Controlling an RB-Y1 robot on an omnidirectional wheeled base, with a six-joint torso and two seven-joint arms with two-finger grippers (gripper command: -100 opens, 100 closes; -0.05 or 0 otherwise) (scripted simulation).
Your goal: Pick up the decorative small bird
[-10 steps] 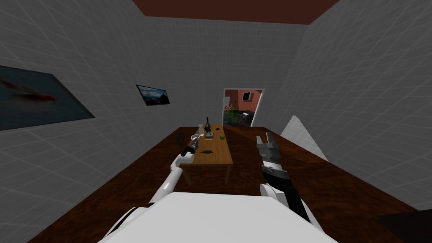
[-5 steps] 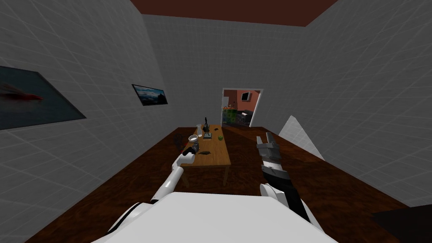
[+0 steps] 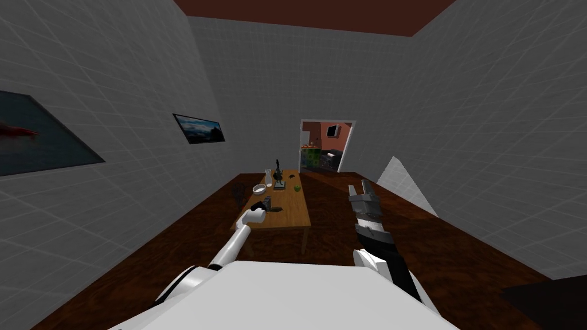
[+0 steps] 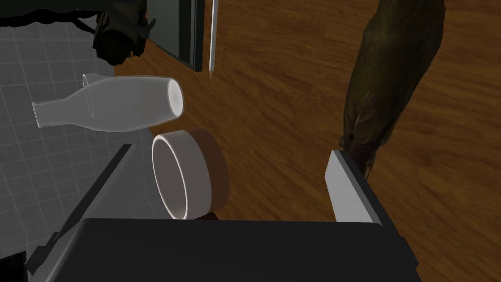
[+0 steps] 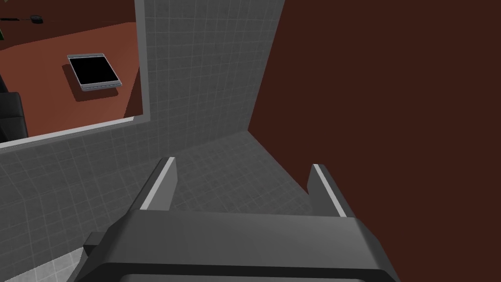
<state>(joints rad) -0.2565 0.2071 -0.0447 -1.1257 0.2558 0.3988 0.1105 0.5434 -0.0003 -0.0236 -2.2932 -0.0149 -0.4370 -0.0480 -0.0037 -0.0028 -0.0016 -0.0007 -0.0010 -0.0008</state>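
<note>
Left gripper (image 4: 230,151) low over the wooden table (image 4: 274,98), jaws spread wide, nothing between them. Small bird (image 4: 386,83), dark olive-brown, lies on the tabletop with one end just beside a fingertip (image 4: 342,169); contact cannot be told. White bowl (image 4: 188,178) sits nearer the other finger, with a pale vase (image 4: 112,103) beyond it. Right gripper (image 3: 362,192) is held up, right of the table, jaws spread, empty.

The head camera looks slightly down and forward along the room, with the table (image 3: 289,211) at middle distance and the doorway (image 3: 324,146) far. The left wrist camera, on the left end effector (image 3: 267,201), sits close over that table and shares its bowl (image 3: 259,188). The right wrist camera, on the right end effector (image 3: 358,187), faces the far doorway.
</note>
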